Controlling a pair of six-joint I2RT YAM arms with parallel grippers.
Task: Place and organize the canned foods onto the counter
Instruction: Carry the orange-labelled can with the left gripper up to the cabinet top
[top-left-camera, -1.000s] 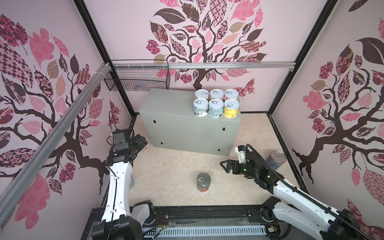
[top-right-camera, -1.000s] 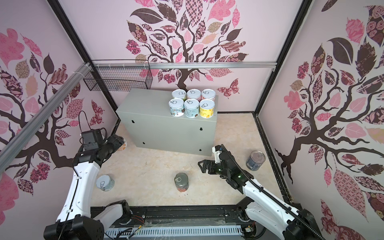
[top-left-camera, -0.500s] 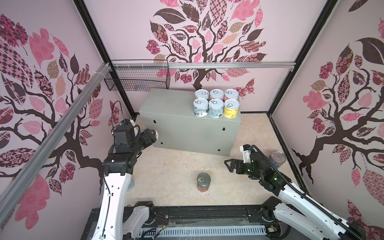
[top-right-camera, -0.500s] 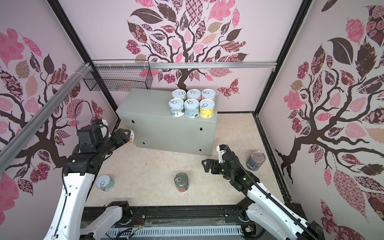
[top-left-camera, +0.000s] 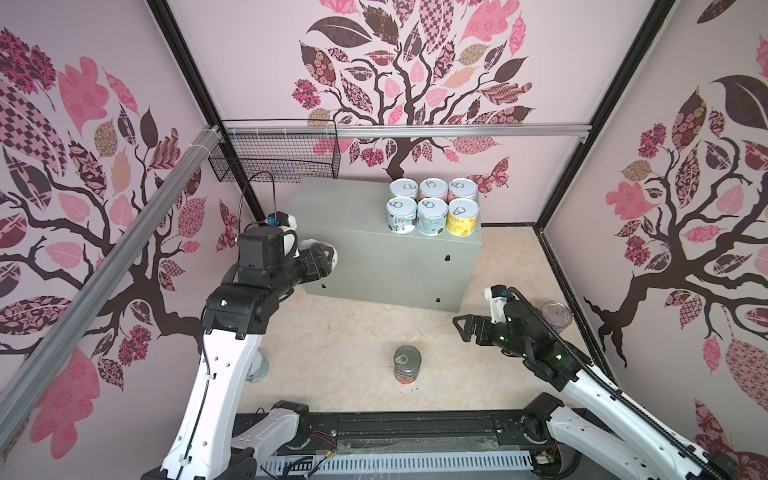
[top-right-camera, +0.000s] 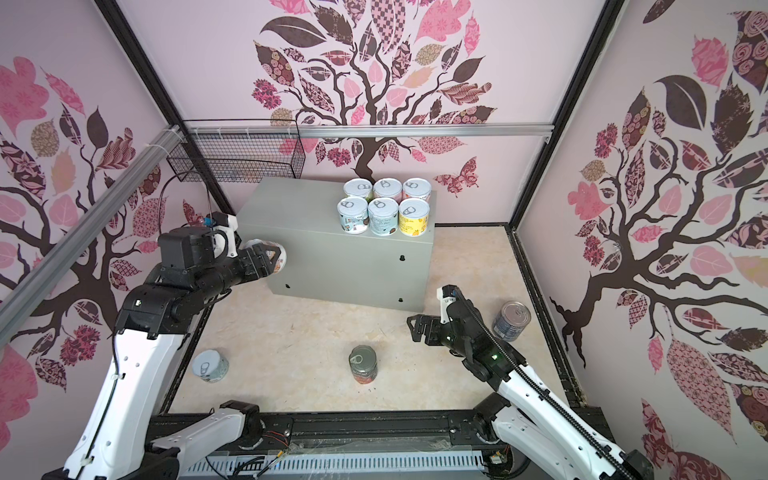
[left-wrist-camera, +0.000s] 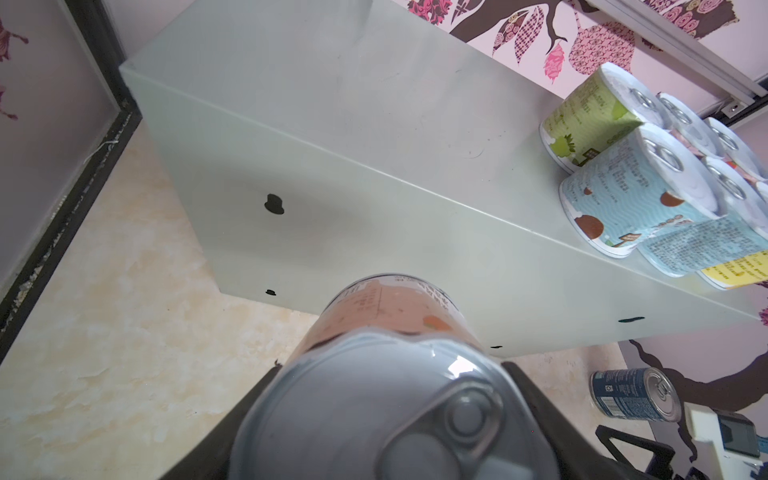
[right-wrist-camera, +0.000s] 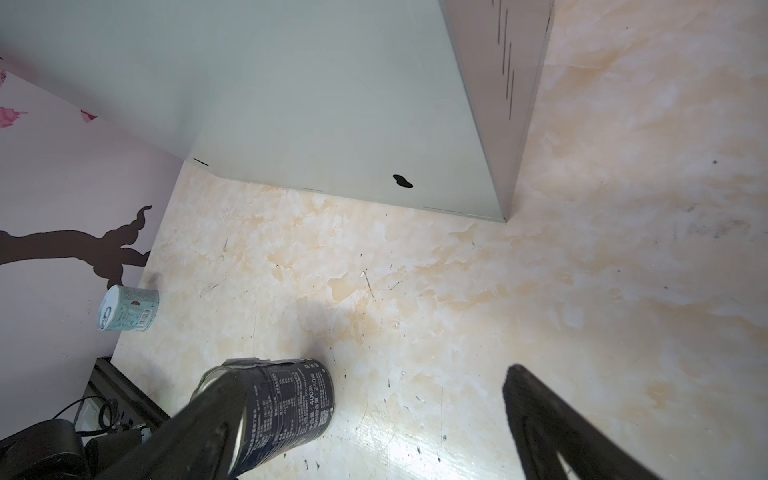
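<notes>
Counter: grey metal box against the far wall, its top bare on the left and centre. Stored group: six short cans in two rows of three at the far-right end of that top, upright and touching. Left gripper: raised at the counter's left front corner, clenched on a pink-labelled can held tilted, lid toward the wrist camera. Advised handling: lift clear of the front edge, right the can before lowering, set it just left of the group without nudging the rows, then let go. Right gripper: spread wide, empty, low over the floor on the right. Floor stock: reddish tall can near centre, dark blue tall can at right, pale short can at near left.
</notes>
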